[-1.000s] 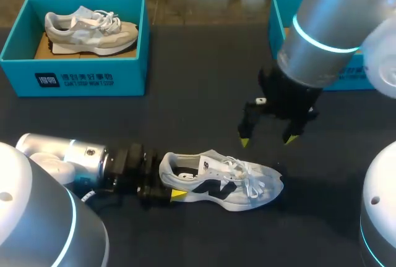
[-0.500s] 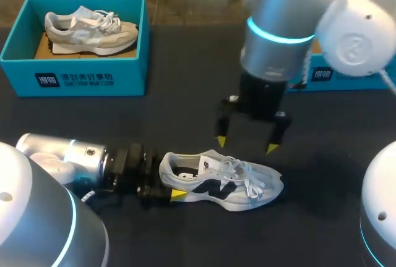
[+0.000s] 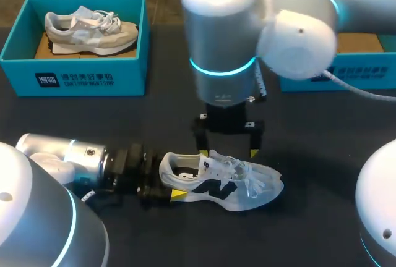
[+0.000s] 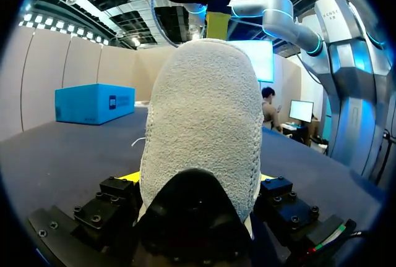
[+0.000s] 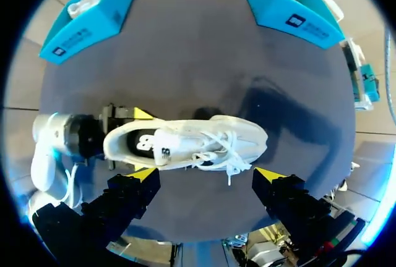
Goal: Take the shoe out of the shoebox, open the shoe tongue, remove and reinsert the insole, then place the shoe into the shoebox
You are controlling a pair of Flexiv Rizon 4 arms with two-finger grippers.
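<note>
White sneaker pinched at the heel, second end effector spread above it

The white sneaker [image 3: 223, 183] lies on its sole on the dark matte bench [image 3: 185, 112], outside both boxes, heel toward my left arm and toe toward my right. Its upper is pale mesh with a dark side emblem, loose white laces and a rounded toe. The left end effector [image 3: 164, 193] lies low along the bench and pinches the heel from both sides, one yellow tip showing against the near side of the sole. The right end effector [image 3: 227, 151] hangs straight down over the laces with its fingers spread wide, clear of the shoe.

The left wrist view alone shows the heel's texture: a nubbly, towel-like knit rising in a tall dome behind a smooth dark part of the end effector, with the black bolted finger blocks close on either side. The right wrist view looks straight down, showing the whole outline of the sneaker ahead of its own two yellow tips and the dark opening at the collar.

The left shoebox [image 3: 80, 75], teal card with a brown floor, holds a beige sneaker [image 3: 90, 31] lying lengthwise. The right shoebox [image 3: 346, 75], the same teal, is mostly hidden behind my right arm in the head view
</note>
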